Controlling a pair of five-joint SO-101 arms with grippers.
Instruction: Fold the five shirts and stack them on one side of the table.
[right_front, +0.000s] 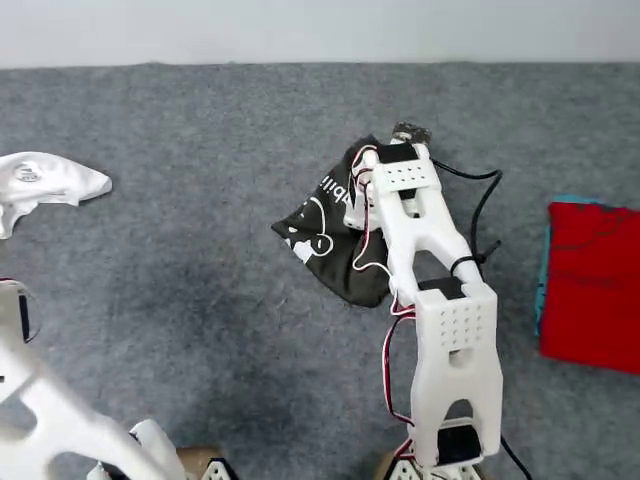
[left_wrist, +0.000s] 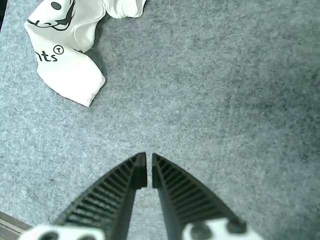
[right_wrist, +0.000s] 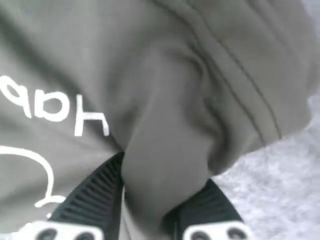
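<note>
A dark shirt (right_front: 325, 235) with white print lies crumpled at the table's middle. My right gripper (right_front: 372, 165) is over its right part, and in the right wrist view a fold of the dark shirt (right_wrist: 165, 100) is pinched between the black fingers (right_wrist: 90, 197). A white shirt (right_front: 45, 182) lies bunched at the far left; the left wrist view shows the white shirt (left_wrist: 70, 45) ahead of my left gripper (left_wrist: 149, 170), which is shut on nothing above bare mat. A folded red shirt (right_front: 592, 285) lies on a teal one (right_front: 544, 270) at the right edge.
The grey felt mat (right_front: 200, 300) covers the table up to a pale wall at the back. The left arm's white links (right_front: 50, 420) sit at the near left corner. Black and red cables run along the right arm (right_front: 450, 330).
</note>
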